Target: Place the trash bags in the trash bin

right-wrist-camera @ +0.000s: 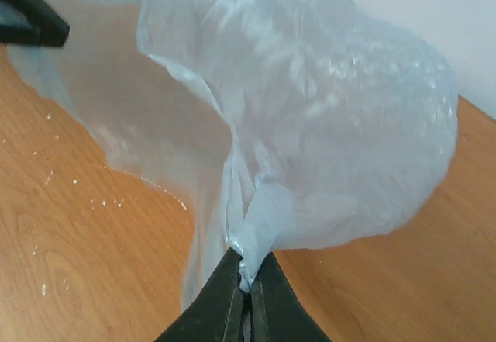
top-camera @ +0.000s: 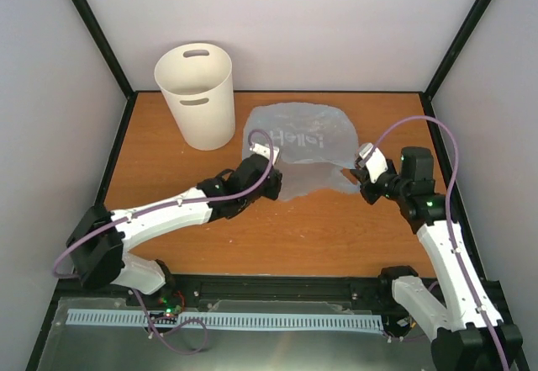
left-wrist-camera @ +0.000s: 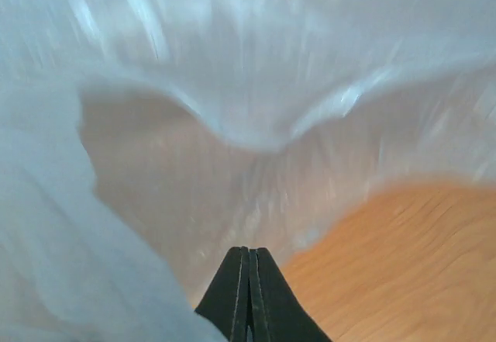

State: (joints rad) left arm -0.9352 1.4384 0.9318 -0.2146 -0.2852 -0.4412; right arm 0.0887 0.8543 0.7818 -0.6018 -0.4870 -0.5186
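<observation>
- The bag (top-camera: 307, 148) is held up above the table (top-camera: 286, 236), right of the bin (top-camera: 197, 102) and apart from it. Its lettering faces up, and none of it is in the bin yet.
- Your right pincer (right-wrist-camera: 246, 260) is clamped on a gathered fold at the bag's right edge. The film bunches into the closed tips and billows up above them.
- Your left pincer (left-wrist-camera: 249, 253) sits at the bag's near left edge with its fingers pressed together. The left wrist view is blurred and film drapes across it, so I cannot tell whether any plastic is actually caught between the tips.
- Before you carry it, confirm that left hold. If the edge only rests on the fingers, it will probably slide off as soon as the bag moves.
- The bag is wider than the bin's mouth. Keep both pincers up so the bag hangs clear of the table, then bring them closer so the film folds narrower.
- Carry it left and back, high enough for the hanging part to pass over the rim without dragging.
- The bin looks light and could tip or shift if nudged, so lower the loose end in from straight above the opening rather than sweeping in from the side.
- Let go only once most of the film is below the rim.
</observation>
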